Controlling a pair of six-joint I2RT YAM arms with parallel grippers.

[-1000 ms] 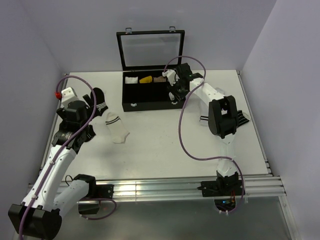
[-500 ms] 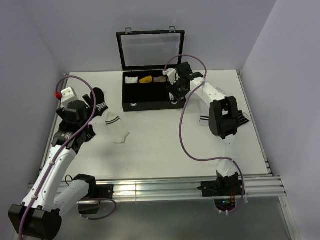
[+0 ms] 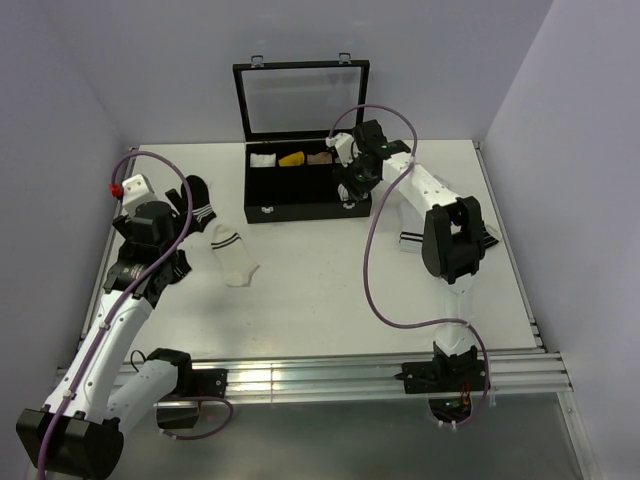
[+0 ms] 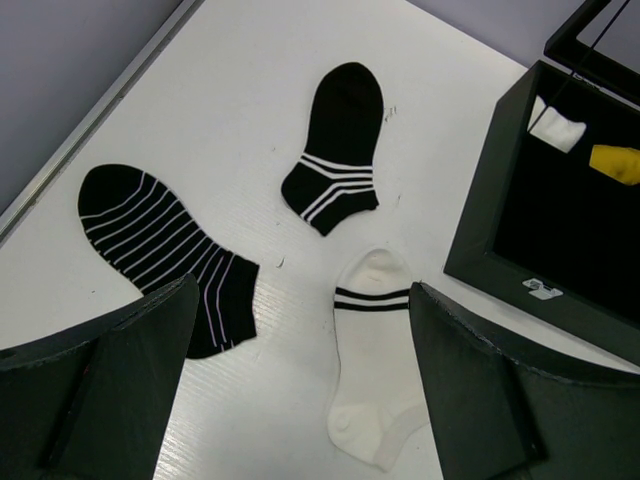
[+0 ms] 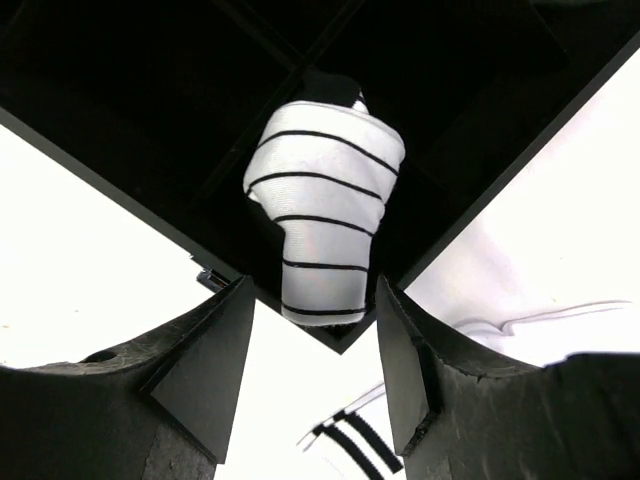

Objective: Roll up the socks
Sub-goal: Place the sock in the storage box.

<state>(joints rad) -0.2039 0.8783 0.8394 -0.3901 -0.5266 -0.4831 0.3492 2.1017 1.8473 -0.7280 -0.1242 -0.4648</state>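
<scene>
Rolled striped sock (image 5: pixel 322 190): just released into box (image 3: pixel 300 208); right gripper (image 5: pixel 315 290) widened apart, left gripper (image 4: pixel 300 290) held apart. Bundle judged stowed.

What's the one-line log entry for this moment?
right gripper: open, straddling rolled striped sock in corner compartment of black box | left gripper: open, above black socks on table

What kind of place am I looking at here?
Probably a robotics test bench, not a home: two robot arms bolted to a metal rail, a white table boxed in by bare walls, loose socks as practice items.
</scene>
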